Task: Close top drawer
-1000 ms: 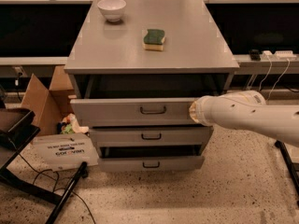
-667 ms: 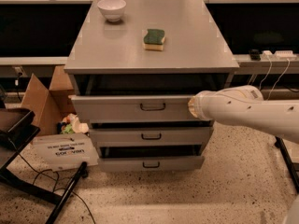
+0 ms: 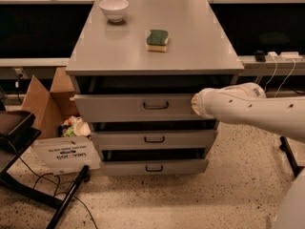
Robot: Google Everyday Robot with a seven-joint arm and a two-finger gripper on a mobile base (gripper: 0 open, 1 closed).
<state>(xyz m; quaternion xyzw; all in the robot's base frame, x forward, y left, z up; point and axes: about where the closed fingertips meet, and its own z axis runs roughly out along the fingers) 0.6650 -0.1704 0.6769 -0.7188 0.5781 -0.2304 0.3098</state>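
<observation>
The top drawer (image 3: pixel 133 108) is the widest grey front of the cabinet, with a small dark wire handle (image 3: pixel 156 106) at its centre. It stands pulled out a little, and a dark gap shows above it under the cabinet top (image 3: pixel 190 46). My white arm reaches in from the right. Its gripper (image 3: pixel 194 104) end sits against the right part of the top drawer's front, level with the handle. The fingers are hidden by the arm's end. Two shorter drawers, the middle (image 3: pixel 154 139) and the bottom (image 3: pixel 153 167), sit below, also slightly out.
A white bowl (image 3: pixel 113 8) and a green sponge (image 3: pixel 157 38) lie on the cabinet top. A cardboard box (image 3: pixel 43 101), a printed white sheet (image 3: pixel 66 154) and a black stand with cables (image 3: pixel 19 137) are at the left. A power strip (image 3: pixel 281 55) hangs at the right.
The top drawer's front has moved back a little toward the cabinet, and the gap above it is narrower. My arm's end has followed it, staying on the right part of the front.
</observation>
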